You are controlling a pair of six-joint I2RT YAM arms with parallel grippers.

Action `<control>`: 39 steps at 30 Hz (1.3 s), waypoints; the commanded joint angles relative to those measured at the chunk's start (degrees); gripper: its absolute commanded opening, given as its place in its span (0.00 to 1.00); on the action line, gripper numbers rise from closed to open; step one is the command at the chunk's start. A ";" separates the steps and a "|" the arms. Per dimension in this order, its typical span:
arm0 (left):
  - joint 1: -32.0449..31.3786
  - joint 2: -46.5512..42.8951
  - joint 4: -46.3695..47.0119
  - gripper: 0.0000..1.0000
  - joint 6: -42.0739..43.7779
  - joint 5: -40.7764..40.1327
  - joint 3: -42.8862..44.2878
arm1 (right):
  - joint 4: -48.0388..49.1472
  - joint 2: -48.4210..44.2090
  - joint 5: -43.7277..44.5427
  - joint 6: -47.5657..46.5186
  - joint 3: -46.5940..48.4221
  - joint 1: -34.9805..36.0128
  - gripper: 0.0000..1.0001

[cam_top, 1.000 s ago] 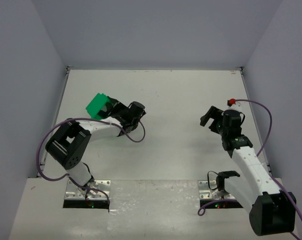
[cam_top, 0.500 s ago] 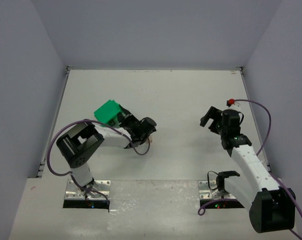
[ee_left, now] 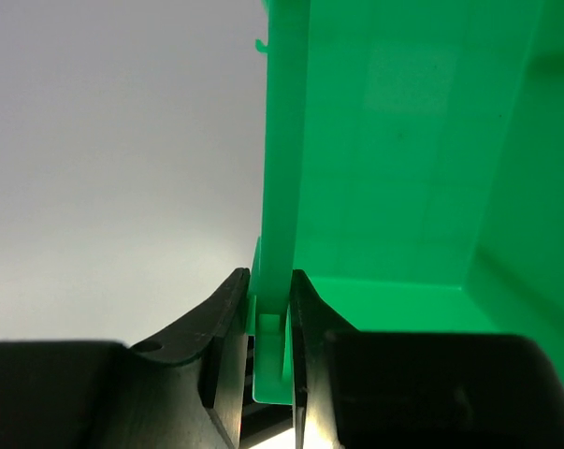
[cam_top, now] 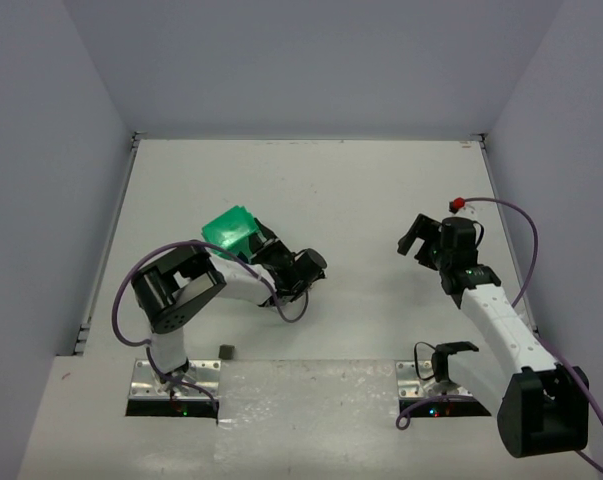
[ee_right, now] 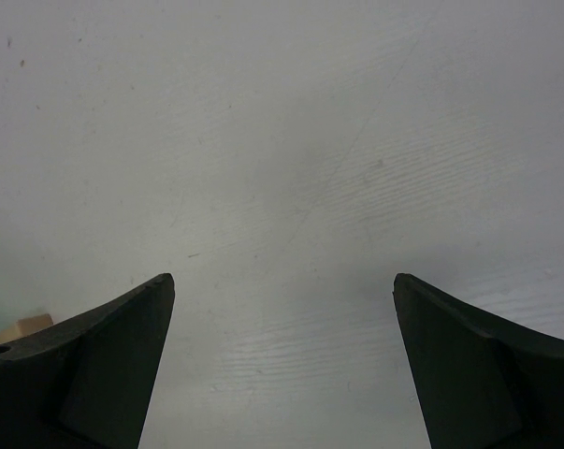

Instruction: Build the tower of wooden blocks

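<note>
**Wood block tower:** being represented in view only by loose pieces.

**Small dark wooden cube** (cam_top: 224,350): being seen lying on the white table (cam_top: 361,190), just beside the base plate (cam_top: 141,385) of the left arm.

**Tan wooden block** (ee_right: 29,328): only a corner is being glimpsed, at the lower-left edge of the right wrist view.

**Green plastic bin** (cam_top: 231,229): being held tilted, with one thin wall being pinched between the closed fingers of the left gripper (ee_left: 270,313).

**Right gripper** (ee_right: 282,281): being held over bare table, well apart from the bin, its fingers being kept spread wide.
</note>
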 commanded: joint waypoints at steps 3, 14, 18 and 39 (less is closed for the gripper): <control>0.16 -0.40 -7.31 0.00 -6.10 6.30 5.45 | 2.90 -2.11 -1.23 0.70 0.52 0.05 0.99; 9.13 -2.36 -17.24 0.00 -24.71 16.16 26.00 | 2.65 -1.74 -1.28 0.62 0.94 -0.03 0.99; 14.58 -1.56 -28.37 0.00 -38.28 24.58 35.54 | 2.61 -1.50 -1.30 0.53 1.07 0.02 0.99; 45.26 -5.69 -25.09 0.00 -100.10 81.34 46.86 | 2.65 0.87 -1.87 1.06 1.44 0.01 0.99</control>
